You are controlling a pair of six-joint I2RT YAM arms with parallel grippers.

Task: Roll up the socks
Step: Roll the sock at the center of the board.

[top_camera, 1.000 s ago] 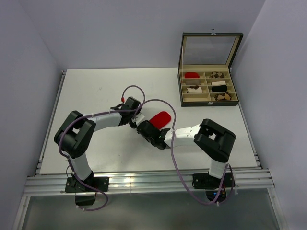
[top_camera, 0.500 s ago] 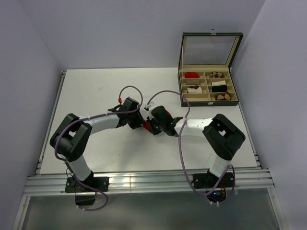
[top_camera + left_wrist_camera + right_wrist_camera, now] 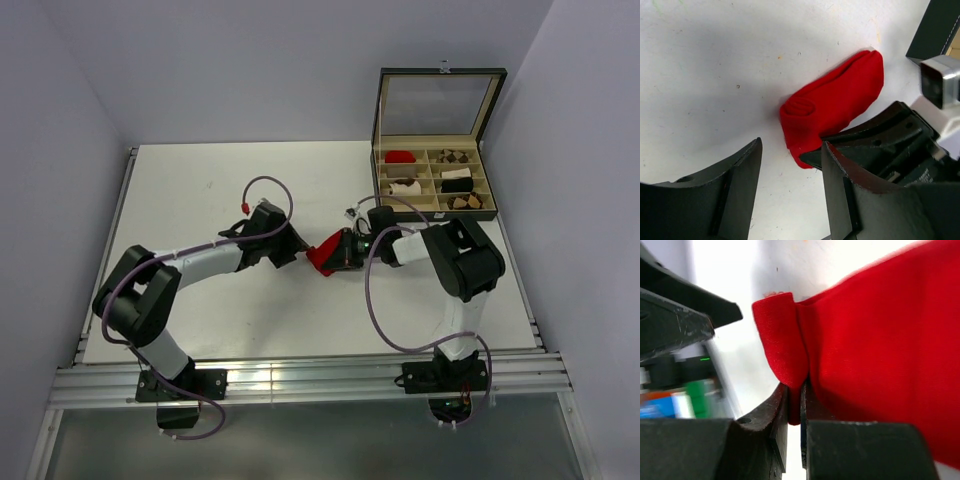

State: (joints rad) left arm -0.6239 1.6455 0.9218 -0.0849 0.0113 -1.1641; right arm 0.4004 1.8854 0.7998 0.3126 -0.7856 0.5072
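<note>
Jaws of the right gripper (image 3: pixel 795 402) pinched tight on a folded edge of the red sock (image 3: pixel 835 100), left gripper (image 3: pixel 791 146) jaws spread wide just beside the sock's folded end, sock lying near the middle of the worktop (image 3: pixel 200 190)

Looks like a robotics lab test cell. Shown by a bare white table (image 3: pixel 200 190) boxed in by plain pale walls (image 3: pixel 260 70), an aluminium rail frame (image 3: pixel 300 383) along the near edge, a left arm (image 3: pixel 200 262) and right arm (image 3: pixel 455 262) bolted there, each trailing a loose purple cable (image 3: pixel 265 179).
</note>
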